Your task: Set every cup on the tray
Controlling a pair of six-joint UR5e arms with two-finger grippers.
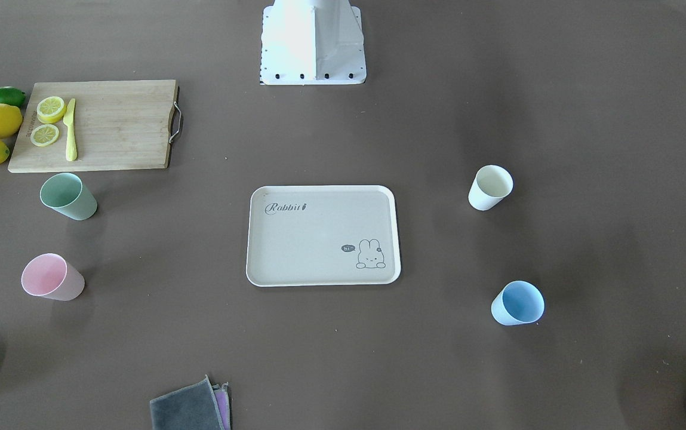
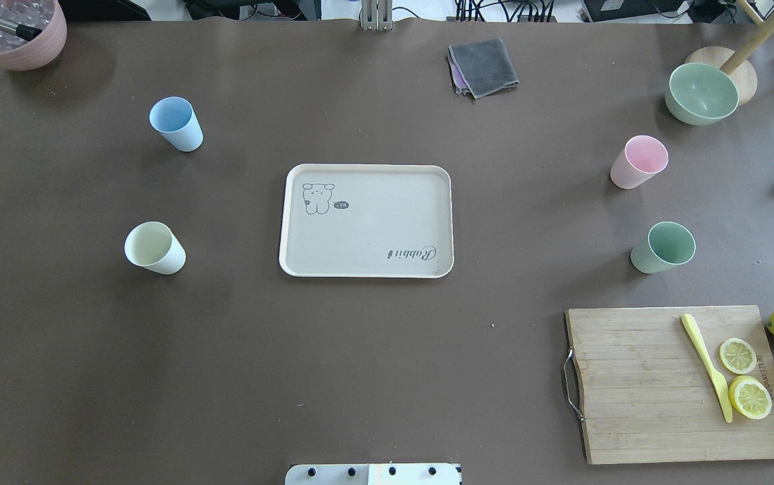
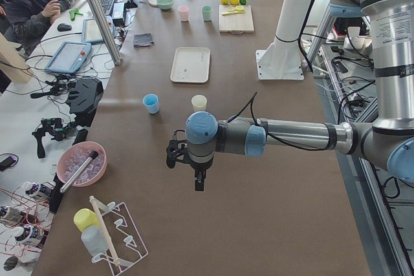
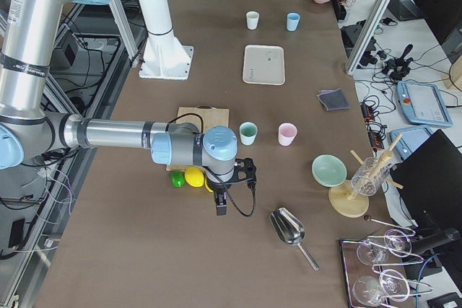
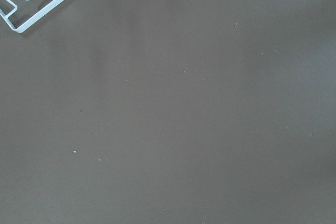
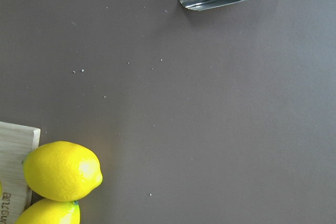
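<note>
Zero progress on this one as far as I can see. The tray (image 2: 373,215) sits mid-table with nothing on it, and all four cups stand upright on the table, well apart from it. The blue cup (image 2: 176,124) and cream cup (image 2: 154,248) are on the robot's left side, and the pink cup (image 2: 638,162) and green cup (image 2: 663,247) are on its right (the green one is near the cutting board (image 2: 663,384)). The left gripper (image 3: 199,182) hangs over bare table beyond the left pair, and the right gripper (image 4: 221,205) is over the table by the lemons (image 4: 193,176). Neither has a cup. Whether the fingers are spread or closed, I can't tell from these side views. So that's four cups left to go.
</note>
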